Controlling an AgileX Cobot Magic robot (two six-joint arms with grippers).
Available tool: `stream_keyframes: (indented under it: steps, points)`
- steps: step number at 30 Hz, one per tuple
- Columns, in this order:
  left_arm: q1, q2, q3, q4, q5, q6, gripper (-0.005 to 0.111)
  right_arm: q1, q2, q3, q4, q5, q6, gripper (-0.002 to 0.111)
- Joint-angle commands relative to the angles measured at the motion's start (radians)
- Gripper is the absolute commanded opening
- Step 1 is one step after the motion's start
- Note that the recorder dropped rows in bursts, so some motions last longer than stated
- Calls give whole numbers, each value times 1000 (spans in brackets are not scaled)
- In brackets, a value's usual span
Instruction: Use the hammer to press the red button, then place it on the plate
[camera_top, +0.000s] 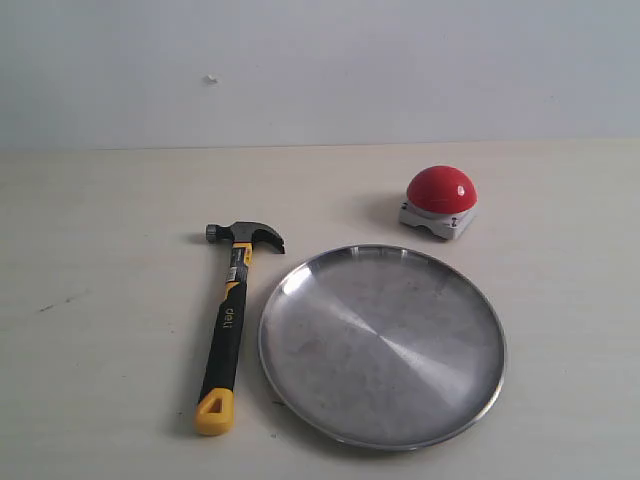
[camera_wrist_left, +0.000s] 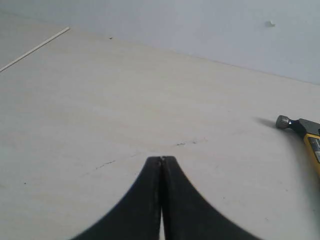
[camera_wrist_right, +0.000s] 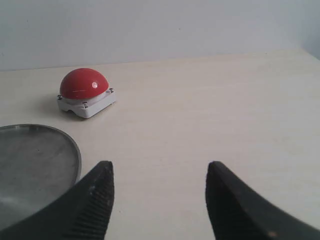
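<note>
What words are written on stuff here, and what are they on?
"deli": white letters along the black handle of the hammer.
Small label just under the hammer's head: too small to read.
The red button and the plate show no writing.

Pale table (camera_top: 100, 200), grey wall (camera_top: 400, 60) w/ 1 small speck (camera_top: 210, 79).

Exterior view: raised camera at the near edge of the worktop (camera_top: 100, 200), angled down toward the far edge and the wall (camera_top: 320, 60). The 2 wrist views: low, close to the surface, facing the far edge. The left shares the hammer (camera_wrist_left: 300, 125) head with the exterior; the right shares the button (camera_wrist_right: 84, 84) and part of the plate (camera_wrist_right: 50, 155).
</note>
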Motion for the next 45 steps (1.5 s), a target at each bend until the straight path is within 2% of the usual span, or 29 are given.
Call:
stream_keyframes:
  steps: [1, 15, 18, 26, 27, 28, 30, 32, 34, 35, 37, 39, 42, 44, 45]
  points:
    - [-5, -7, 3, 4, -1, -1, 0, 2, -5, 2, -3, -12, 0, 54]
    - [-5, -7, 3, 5, -1, 2, 0, 2, -5, 2, -3, -12, 0, 54]
    - [-5, -7, 3, 117, -50, 47, 0, 2, -5, 2, -3, -12, 0, 54]
    - [-5, -7, 3, 153, -524, 42, 0, 2, -5, 2, -3, -12, 0, 54]
    - [-5, -7, 3, 132, -644, 6, 0, 2, -5, 2, -3, -12, 0, 54]
    - [-5, -7, 3, 129, -751, -178, 0, 2, -5, 2, -3, -12, 0, 54]
    - [-5, -7, 3, 129, -867, -321, 0, 2, -5, 2, -3, -12, 0, 54]
    - [-5, -7, 3, 129, -1060, -322, 0, 2, -5, 2, -3, -12, 0, 54]
    - [-3, -7, 3, 84, -1117, -314, 0, 2, -5, 2, -3, -12, 0, 54]
    - [-3, -7, -9, 56, -1100, -314, 0, 2, -5, 2, -3, -12, 0, 54]
    - [-3, 82, -175, -108, -937, -164, 0, 2, -5, 2, -3, -12, 0, 54]
    - [-3, 318, -391, -215, -685, -29, 0, 2, -5, 2, -3, -12, 0, 54]
    - [-3, 612, -633, -214, -410, -29, 0, 2, -5, 2, -3, -12, 0, 54]
    - [-3, 918, -856, -213, -72, 18, 0, 2, -5, 2, -3, -12, 0, 54]
    - [-3, 1022, -918, -215, 56, 35, 0, 2, -5, 2, -3, -12, 0, 54]
